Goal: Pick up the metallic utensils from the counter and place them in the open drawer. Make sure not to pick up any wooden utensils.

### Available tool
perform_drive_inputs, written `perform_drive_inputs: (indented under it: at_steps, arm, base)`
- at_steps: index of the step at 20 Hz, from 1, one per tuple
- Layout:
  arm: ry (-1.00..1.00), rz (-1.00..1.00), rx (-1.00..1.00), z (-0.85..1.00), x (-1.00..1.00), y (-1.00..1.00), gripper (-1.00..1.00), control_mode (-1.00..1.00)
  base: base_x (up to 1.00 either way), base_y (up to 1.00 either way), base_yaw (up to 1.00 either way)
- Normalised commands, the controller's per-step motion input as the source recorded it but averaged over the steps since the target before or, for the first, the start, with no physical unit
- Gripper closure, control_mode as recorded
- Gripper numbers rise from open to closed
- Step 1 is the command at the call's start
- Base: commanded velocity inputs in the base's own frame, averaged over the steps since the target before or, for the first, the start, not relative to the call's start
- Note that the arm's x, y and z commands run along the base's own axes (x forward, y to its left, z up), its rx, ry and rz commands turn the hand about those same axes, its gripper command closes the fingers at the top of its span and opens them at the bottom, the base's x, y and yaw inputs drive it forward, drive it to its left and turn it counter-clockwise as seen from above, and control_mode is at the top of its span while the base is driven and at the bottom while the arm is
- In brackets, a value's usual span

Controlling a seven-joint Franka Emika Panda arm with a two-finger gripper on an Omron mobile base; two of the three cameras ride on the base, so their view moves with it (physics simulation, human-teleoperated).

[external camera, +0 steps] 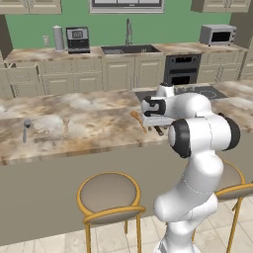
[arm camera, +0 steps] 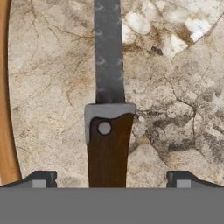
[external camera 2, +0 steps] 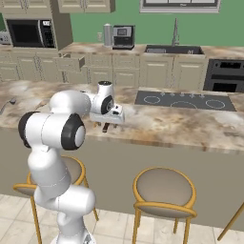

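A metallic knife (arm camera: 108, 87) with a grey blade and a dark brown handle lies flat on the marbled counter (arm camera: 175, 87). My gripper (arm camera: 111, 179) is open, low over the knife, with one fingertip on each side of the handle. In the base views the gripper (external camera: 155, 124) (external camera 2: 107, 123) points down at the counter (external camera: 99, 116) just in front of the cooktop (external camera: 197, 91), and the dark handle (external camera: 159, 131) (external camera 2: 105, 128) pokes out beneath it. A grey metallic spoon (external camera: 25, 129) lies far to the left. The open drawer (external camera 2: 72, 62) juts from the back cabinets.
A long wooden spoon (external camera: 137, 120) (arm camera: 6, 109) lies close beside the knife. A shorter wooden piece (external camera: 65, 126) rests near the grey spoon. Round stools (external camera: 109, 195) (external camera 2: 164, 189) stand in front of the counter. A sink (external camera: 129, 48) and an oven (external camera: 182, 69) line the back wall.
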Motion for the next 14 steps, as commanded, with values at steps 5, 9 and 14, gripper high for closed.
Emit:
perform_drive_inputs:
  at_steps: [5,9,14]
  arm:
    - [0.0,0.0,0.0,-0.46,0.0,0.01,1.0,-1.0]
    - [0.0,0.0,0.01,-0.23,0.06,0.02,1.0,-1.0]
    - [0.0,0.0,0.0,0.0,0.0,0.0,1.0,-1.0]
  base:
    - [0.0,0.0,0.0]
    - [0.0,0.0,0.0]
    - [0.0,0.0,0.0]
